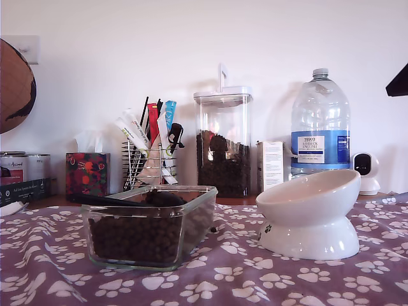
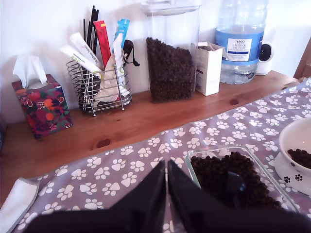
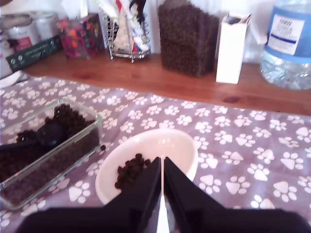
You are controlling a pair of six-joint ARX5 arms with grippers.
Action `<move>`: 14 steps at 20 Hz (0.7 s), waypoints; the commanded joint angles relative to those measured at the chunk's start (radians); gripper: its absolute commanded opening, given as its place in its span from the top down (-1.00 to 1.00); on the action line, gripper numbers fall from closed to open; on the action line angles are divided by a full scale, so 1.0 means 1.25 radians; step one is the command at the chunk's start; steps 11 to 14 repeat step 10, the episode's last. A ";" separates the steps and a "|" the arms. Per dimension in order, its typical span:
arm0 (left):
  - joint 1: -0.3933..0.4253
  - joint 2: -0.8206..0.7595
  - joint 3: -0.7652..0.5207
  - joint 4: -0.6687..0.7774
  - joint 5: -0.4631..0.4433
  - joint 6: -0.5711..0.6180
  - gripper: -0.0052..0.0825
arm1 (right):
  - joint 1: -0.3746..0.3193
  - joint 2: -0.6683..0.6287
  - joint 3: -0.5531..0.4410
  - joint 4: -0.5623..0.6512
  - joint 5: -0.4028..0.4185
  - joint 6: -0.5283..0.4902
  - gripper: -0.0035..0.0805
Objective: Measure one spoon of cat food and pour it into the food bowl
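while my first gripper (image 2: 166,180) and my second gripper (image 3: 162,177) hang with jaws together, the black plastic measuring spoon (image 1: 137,199) lies on brown kibble (image 1: 137,239) in the clear glass dish (image 1: 191,223), left of the kibble-holding glossy white ceramic food bowl (image 1: 312,210) in the exterior view.

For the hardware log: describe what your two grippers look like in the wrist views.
My first gripper shows two plain black jaws, broad at the base and tapering to narrow tips, smooth and matte. My second gripper looks the same: black, wedge-shaped jaws. No cables, markings or labels show on either.
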 commanded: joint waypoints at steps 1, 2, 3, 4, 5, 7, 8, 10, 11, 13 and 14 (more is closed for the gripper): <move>-0.002 0.003 -0.018 -0.032 0.000 -0.003 0.92 | 0.000 0.001 -0.013 -0.015 0.003 0.005 0.95; -0.002 0.004 -0.018 -0.053 0.000 -0.003 0.92 | 0.000 0.001 -0.013 -0.027 0.002 0.005 0.95; -0.002 0.004 -0.018 -0.076 0.000 -0.003 0.92 | 0.000 0.001 -0.013 -0.046 0.002 0.005 0.95; -0.002 0.004 -0.018 -0.097 0.000 -0.003 0.92 | 0.000 0.001 -0.013 -0.063 0.003 0.005 0.95; -0.002 0.004 -0.018 -0.117 0.000 -0.003 0.92 | 0.000 0.001 -0.013 -0.080 0.003 0.005 0.95; -0.002 0.004 -0.018 -0.155 0.000 -0.003 0.92 | 0.000 0.001 -0.013 -0.110 0.003 0.005 0.95; -0.002 0.004 -0.018 -0.171 0.000 -0.003 0.92 | 0.000 0.001 -0.013 -0.125 0.002 0.005 0.95; -0.002 0.004 -0.018 -0.198 0.000 -0.003 0.92 | 0.000 0.001 -0.013 -0.150 0.003 0.005 0.95; -0.002 0.004 -0.018 -0.198 0.000 -0.003 0.92 | 0.000 0.001 -0.013 -0.150 0.003 0.005 0.95; -0.002 0.004 -0.018 -0.198 0.000 -0.003 0.92 | 0.000 0.001 -0.013 -0.150 0.003 0.005 0.95; -0.002 0.004 -0.018 -0.198 0.000 -0.003 0.92 | 0.000 0.001 -0.013 -0.150 0.003 0.005 0.95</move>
